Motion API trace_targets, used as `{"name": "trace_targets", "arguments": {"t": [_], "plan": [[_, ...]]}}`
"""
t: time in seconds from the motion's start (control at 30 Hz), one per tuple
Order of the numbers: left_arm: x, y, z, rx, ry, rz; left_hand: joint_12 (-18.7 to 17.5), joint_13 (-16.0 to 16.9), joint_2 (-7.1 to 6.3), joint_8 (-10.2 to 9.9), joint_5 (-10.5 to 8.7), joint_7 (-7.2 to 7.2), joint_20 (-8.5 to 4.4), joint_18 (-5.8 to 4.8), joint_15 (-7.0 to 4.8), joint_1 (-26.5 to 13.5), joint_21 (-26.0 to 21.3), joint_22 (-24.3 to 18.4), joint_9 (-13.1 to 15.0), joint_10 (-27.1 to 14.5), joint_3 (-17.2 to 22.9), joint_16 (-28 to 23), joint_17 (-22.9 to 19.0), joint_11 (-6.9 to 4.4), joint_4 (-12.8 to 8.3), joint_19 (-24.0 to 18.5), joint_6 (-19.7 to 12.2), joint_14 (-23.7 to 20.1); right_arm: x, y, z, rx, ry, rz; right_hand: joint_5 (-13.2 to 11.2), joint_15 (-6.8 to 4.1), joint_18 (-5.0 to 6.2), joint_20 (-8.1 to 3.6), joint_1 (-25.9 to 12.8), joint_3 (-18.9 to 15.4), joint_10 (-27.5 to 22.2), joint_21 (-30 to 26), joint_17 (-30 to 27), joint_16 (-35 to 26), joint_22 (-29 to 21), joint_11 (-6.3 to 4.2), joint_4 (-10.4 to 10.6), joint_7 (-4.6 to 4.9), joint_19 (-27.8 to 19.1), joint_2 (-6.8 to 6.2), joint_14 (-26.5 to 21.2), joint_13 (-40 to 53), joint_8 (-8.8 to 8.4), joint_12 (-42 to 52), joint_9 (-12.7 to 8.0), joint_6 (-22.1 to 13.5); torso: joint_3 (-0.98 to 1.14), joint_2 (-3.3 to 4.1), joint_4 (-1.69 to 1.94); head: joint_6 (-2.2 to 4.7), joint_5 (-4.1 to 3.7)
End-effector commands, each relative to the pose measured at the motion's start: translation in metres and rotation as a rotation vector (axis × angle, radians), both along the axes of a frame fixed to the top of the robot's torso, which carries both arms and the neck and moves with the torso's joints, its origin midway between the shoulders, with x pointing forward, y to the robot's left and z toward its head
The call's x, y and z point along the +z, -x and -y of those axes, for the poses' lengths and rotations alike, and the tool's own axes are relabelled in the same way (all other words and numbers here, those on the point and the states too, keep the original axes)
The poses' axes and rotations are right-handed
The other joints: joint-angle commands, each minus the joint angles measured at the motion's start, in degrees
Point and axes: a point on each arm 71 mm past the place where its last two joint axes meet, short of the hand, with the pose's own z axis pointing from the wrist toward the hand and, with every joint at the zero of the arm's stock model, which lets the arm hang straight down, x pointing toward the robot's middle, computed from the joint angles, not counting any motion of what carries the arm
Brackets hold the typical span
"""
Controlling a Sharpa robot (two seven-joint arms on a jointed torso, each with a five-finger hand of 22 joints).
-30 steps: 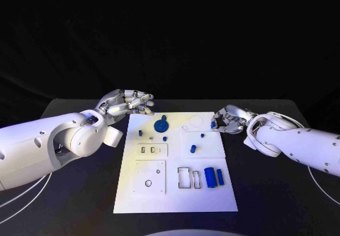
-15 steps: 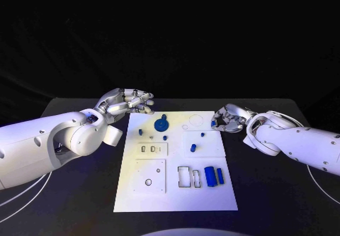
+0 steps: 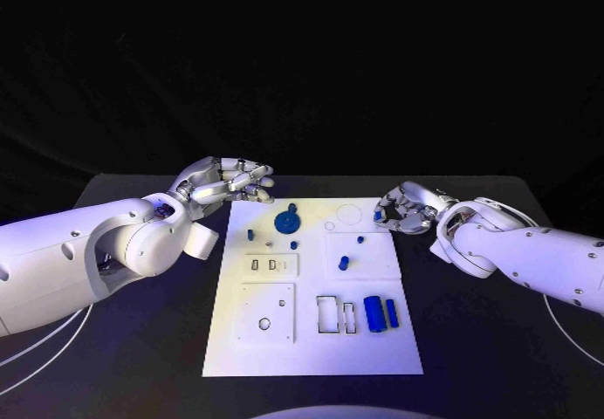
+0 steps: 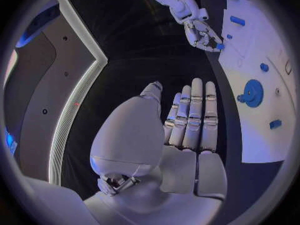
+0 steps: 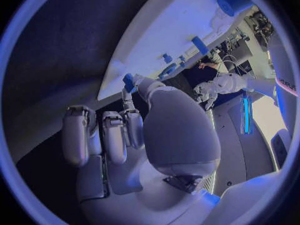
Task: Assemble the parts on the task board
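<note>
The white task board (image 3: 311,345) lies flat in the middle of the black counter (image 3: 490,349), long side running away from the robot.

Left hand (image 3: 230,182): hovers just off the board's far left corner, above the counter. In the head view the fingers look curled toward the palm; in the left wrist view the fingers (image 4: 195,112) lie straight, side by side and close together. Nothing is seen between them. This hand is part open, neither fully spread nor closed.

Right hand (image 3: 405,208): at the board's far right edge, fingers curled in. A small blue part (image 3: 379,215) sits at the fingertips nearest the board. The right wrist view shows the same small blue part (image 5: 128,80) pinched at the tip of the thumb and a finger, just beside the board's edge (image 5: 134,60). The left wrist view also shows it at that hand's fingertips (image 4: 219,46).

Parts on the board:
- blue gear (image 3: 287,222) near the far left, with a small blue peg (image 3: 250,235) beside it;
- small blue piece (image 3: 344,262) near the middle;
- blue cylinder (image 3: 374,312) and a slimmer blue bar (image 3: 392,313) side by side on the near right, next to two rectangular slots (image 3: 327,315).
</note>
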Motion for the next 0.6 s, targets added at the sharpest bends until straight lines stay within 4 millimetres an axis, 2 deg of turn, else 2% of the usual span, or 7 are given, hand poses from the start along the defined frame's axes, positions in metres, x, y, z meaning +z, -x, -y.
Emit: {"name": "trace_targets", "arguments": {"t": [0.03,0.1,0.2,0.3,0.5,0.6], "plan": [[0.001,0.001,0.002,-0.018,0.006,0.003,-0.3,0.1,0.56,-0.2,-0.35,0.24,0.14,0.64,-0.11,0.0,-0.3,-0.1,0.1,0.0,0.1,-0.2,0.1,0.3,-0.2,-0.2,-0.5,-0.5,0.005,0.003,-0.002,-0.025,-0.016,0.054,0.0,-0.42,-0.33,-0.47,0.0,0.4,0.1,0.3,15.1,0.2,7.7,-0.19,-0.1,-0.09,0.3,0.33,6.0,6.2,0.12,0.2,0.0,0.3,-0.06,-0.09,-0.03,0.01,0.0],[0.001,0.001,0.001,-0.017,0.005,0.003,-0.4,0.1,0.58,-0.3,-0.36,0.25,0.16,0.66,-0.1,0.0,-0.3,-0.1,0.1,0.0,0.0,-0.2,0.2,0.31,-0.2,-0.2,-0.5,-0.5,0.006,0.005,-0.004,-0.039,-0.024,0.056,0.1,-0.45,-0.32,-0.51,-0.2,0.6,0.0,0.2,15.1,0.2,7.7,-0.19,-0.1,-0.06,0.3,0.27,6.0,6.0,0.06,0.1,0.0,0.2,-0.08,-0.11,-0.01,0.28,-0.2],[0.001,0.001,0.001,-0.018,0.004,0.003,-0.4,0.1,0.58,-0.3,-0.36,0.25,0.16,0.66,-0.1,0.0,-0.3,-0.1,0.1,0.0,0.0,-0.2,0.2,0.31,-0.2,-0.2,-0.5,-0.5,0.009,0.01,-0.01,-0.062,-0.045,0.05,0.3,-0.46,-0.31,-0.55,-0.4,0.8,0.0,0.2,15.1,0.2,7.7,-0.18,-0.1,-0.03,0.2,0.28,6.0,5.9,0.0,0.0,0.0,0.1,-0.18,-0.2,-0.01,0.39,0.03],[0.001,0.0,0.001,-0.016,0.003,0.003,-0.4,0.1,0.58,-0.3,-0.36,0.25,0.16,0.66,-0.1,0.0,-0.3,-0.1,0.1,0.0,0.0,-0.2,0.2,0.31,-0.2,-0.2,-0.5,-0.5,0.011,0.017,-0.022,-0.068,-0.065,0.036,0.5,-0.45,-0.29,-0.57,-0.7,1.1,-0.1,0.1,15.1,0.2,7.6,-0.15,0.0,0.0,0.2,0.32,6.0,5.9,-0.06,-0.1,0.0,0.0,-0.31,-0.35,0.01,0.25,0.07],[0.0,-0.003,-0.003,-0.002,-0.002,0.006,-0.4,0.1,0.56,-0.3,-0.36,0.25,0.17,0.66,-0.1,0.1,-0.3,-0.1,0.1,0.0,0.0,-0.2,0.2,0.31,-0.2,-0.2,-0.6,-0.5,0.017,0.036,-0.064,-0.024,-0.085,0.007,0.9,-0.44,-0.27,-0.59,-1.0,1.6,-0.2,0.0,15.1,0.2,7.6,-0.12,0.0,0.06,0.2,0.35,6.0,5.7,-0.24,-0.2,0.0,-0.3,-0.41,-0.71,0.08,-0.09,0.53],[-0.001,-0.005,-0.004,0.008,0.001,-0.003,-0.4,0.1,0.58,-0.3,-0.36,0.25,0.17,0.66,-0.1,0.1,-0.3,-0.1,0.1,0.0,0.0,-0.2,0.3,0.31,-0.2,-0.2,-0.5,-0.5,0.019,0.047,-0.09,0.032,-0.064,0.001,1.4,-0.43,-0.21,-0.59,-1.1,2.0,-0.3,-0.3,15.1,0.2,7.4,-0.11,-0.2,0.09,0.1,0.24,6.0,5.6,-0.3,-0.3,0.0,-0.4,-0.51,-0.92,0.16,-0.03,0.85]]}}
